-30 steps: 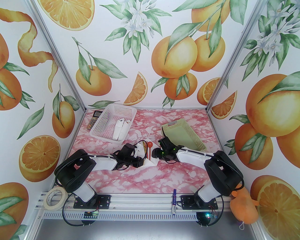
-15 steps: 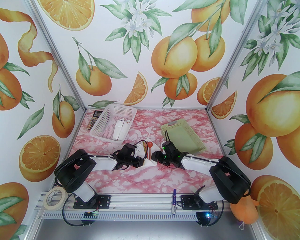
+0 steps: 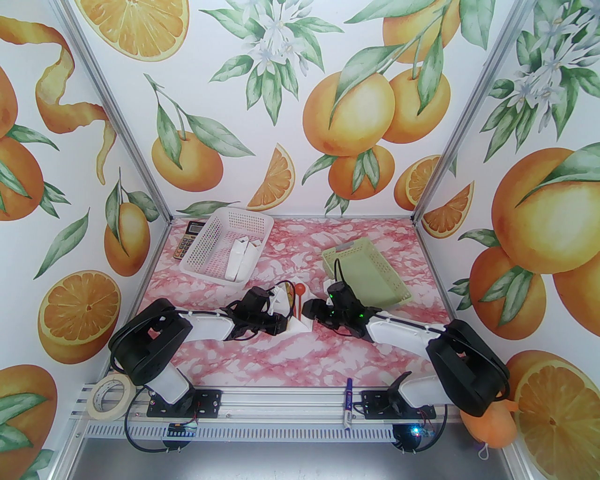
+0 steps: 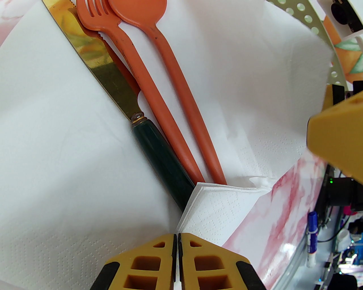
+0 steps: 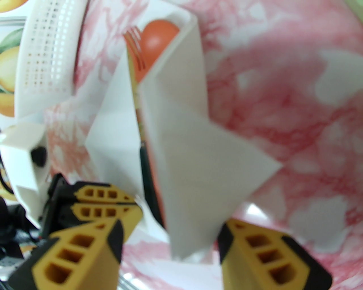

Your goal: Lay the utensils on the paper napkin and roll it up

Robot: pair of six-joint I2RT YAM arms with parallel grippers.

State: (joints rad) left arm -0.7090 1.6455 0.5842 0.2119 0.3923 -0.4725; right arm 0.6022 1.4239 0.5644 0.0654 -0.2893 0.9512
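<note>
One white embossed paper napkin [image 4: 56,141] is lying on the pink marbled table [image 3: 281,356], with only its right side flap standing up off the surface. The utensils [image 3: 298,300] are lying side by side along the napkin's middle: an orange-red plastic fork [image 4: 112,31], an orange-red plastic spoon [image 4: 136,11] touching it, and a gold-bladed knife with a dark green handle [image 4: 161,158] lying against the fork's other side. Their heads are pointing toward the napkin's far end, and their handle ends are lying under a folded corner at its near end. The left gripper [image 4: 175,240] is sitting at that near end with its jaws pressed together; the paper is reaching their tips, but whether a layer is caught there cannot be told. The right gripper [image 5: 171,229] is hovering at the napkin's right side, jaws standing apart, with the right flap's corner hanging between them. A white perforated plastic basket [image 3: 225,248] is standing beyond the napkin to its left, and a pale green perforated plastic basket [image 3: 370,272] beyond it to its right.
</note>
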